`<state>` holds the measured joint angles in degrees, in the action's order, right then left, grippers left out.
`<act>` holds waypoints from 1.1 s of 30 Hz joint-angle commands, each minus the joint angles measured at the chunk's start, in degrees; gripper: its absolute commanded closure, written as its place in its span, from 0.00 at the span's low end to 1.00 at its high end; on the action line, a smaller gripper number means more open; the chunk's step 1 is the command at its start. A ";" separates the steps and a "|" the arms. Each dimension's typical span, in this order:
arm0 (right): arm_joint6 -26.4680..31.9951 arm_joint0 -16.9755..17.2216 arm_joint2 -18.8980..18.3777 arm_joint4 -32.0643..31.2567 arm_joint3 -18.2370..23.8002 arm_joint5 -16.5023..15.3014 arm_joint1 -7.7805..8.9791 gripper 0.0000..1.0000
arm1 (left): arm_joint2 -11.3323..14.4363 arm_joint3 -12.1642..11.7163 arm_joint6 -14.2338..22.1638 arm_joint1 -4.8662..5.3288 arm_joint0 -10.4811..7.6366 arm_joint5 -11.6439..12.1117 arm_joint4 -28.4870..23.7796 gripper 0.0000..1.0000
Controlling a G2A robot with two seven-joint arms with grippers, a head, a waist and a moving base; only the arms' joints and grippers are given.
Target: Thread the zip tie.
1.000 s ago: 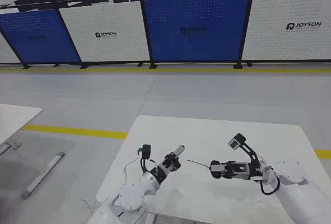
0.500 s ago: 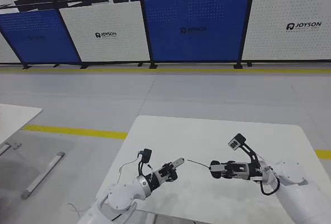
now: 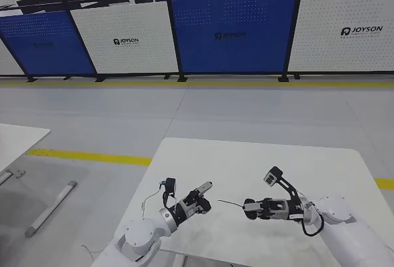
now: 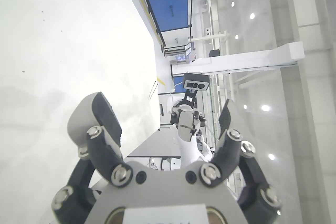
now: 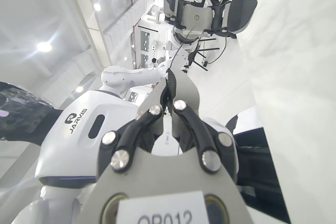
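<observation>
Fingers of the right gripper (image 3: 248, 207) are clamped on the zip tie (image 3: 229, 202), its thin tail pointing left toward the left gripper (image 3: 205, 195), whose jaws stand wide apart. Both hang over the near half of the table (image 3: 263, 163); floor (image 3: 183, 113), yellow line (image 3: 83, 157) and panels (image 3: 233, 37) lie beyond its far edge.

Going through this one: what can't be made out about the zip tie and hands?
- Locking head of the zip tie: top view, too small and thin to find.
- Tie length inside the right hand: right wrist view, the shut hand covers it.
- Tie tip's gap to the left hand: right wrist view, seen end-on against it.
</observation>
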<state>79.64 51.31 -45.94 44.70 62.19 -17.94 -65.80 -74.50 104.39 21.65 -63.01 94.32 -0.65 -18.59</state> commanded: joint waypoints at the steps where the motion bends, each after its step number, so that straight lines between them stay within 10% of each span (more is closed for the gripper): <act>1: 0.00 0.02 -0.02 0.01 0.03 -0.03 0.00 1.00 | 0.01 0.01 -0.01 0.00 0.00 0.02 0.02 0.00; 33: -1.88 -1.16 -1.50 -0.39 1.14 5.85 0.11 1.00 | 3.20 2.40 -1.24 -0.39 0.23 -0.22 0.47 0.00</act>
<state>77.73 50.33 -47.60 43.66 63.77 -12.10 -65.46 -71.91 106.59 20.59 -63.32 94.60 -0.74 -17.96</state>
